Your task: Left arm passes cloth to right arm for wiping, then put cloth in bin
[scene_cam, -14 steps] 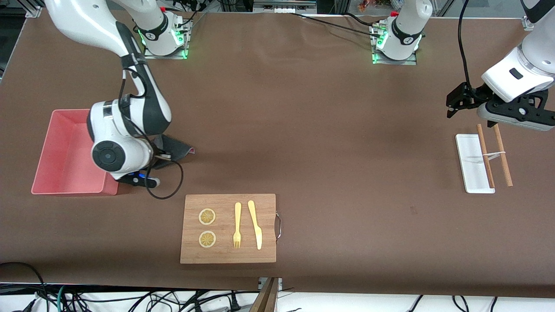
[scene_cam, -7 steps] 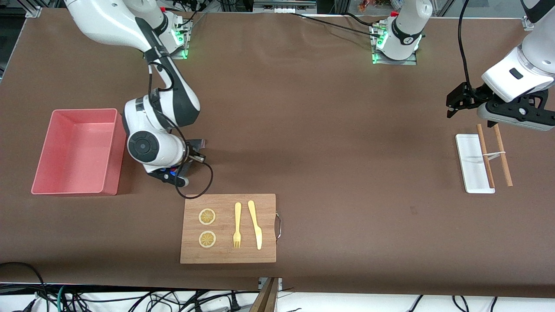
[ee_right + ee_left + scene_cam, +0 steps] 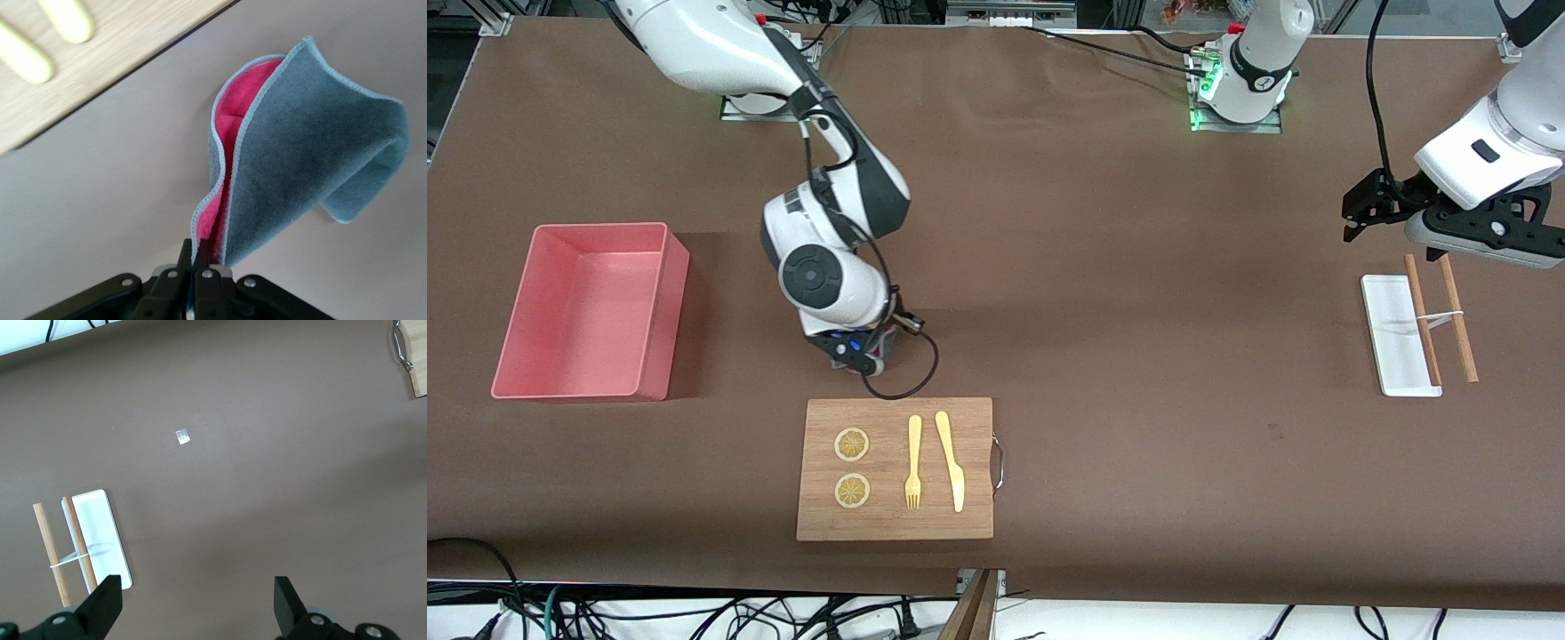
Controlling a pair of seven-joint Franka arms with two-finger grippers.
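My right gripper (image 3: 198, 257) is shut on one edge of the cloth (image 3: 307, 147), which hangs folded with its grey side out and its magenta side inside. In the front view the right gripper (image 3: 864, 357) hovers low over the table beside the cutting board's edge, and the arm's hand hides the cloth. The pink bin (image 3: 663, 307) stands toward the right arm's end of the table and looks empty. My left gripper (image 3: 1360, 213) waits open and empty over the table near the white tray; it also shows in the left wrist view (image 3: 193, 613).
A wooden cutting board (image 3: 880, 524) bears two lemon slices, a yellow fork and a yellow knife; its corner shows in the right wrist view (image 3: 100, 73). A white tray (image 3: 1392, 333) with two banded wooden sticks (image 3: 1423, 320) lies at the left arm's end.
My right arm has swung from beside the bin toward the table's middle, carrying the cloth, and now hangs by the cutting board. The left arm has not moved.
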